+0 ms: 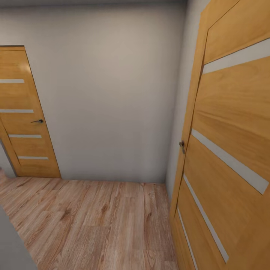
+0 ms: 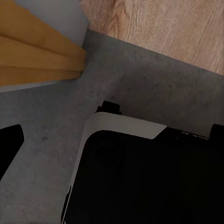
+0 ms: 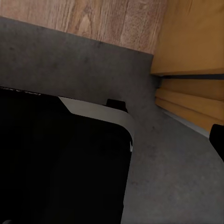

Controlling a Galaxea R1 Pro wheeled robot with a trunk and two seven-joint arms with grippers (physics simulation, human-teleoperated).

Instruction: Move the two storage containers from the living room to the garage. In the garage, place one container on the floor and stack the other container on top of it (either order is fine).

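Neither storage container is in view. The head view looks into a hallway corner with a pale wall (image 1: 108, 93) and light wood plank floor (image 1: 93, 225). In the left wrist view my left gripper (image 2: 112, 140) hangs open over my own black and white base (image 2: 140, 177), its dark fingertips (image 2: 10, 144) at the picture's edges with nothing between them. My right gripper (image 3: 112, 140) also stands open and empty above the base (image 3: 60, 158), with one fingertip (image 3: 218, 137) showing. Dark grey concrete floor (image 2: 140, 79) lies under the base.
A wooden door (image 1: 232, 150) with pale stripes stands very close at my right, its handle (image 1: 182, 146) near. Another closed door (image 1: 26, 120) is at the far left. The concrete meets the plank floor (image 3: 107, 21) at a threshold, beside a wooden door frame (image 2: 37, 56).
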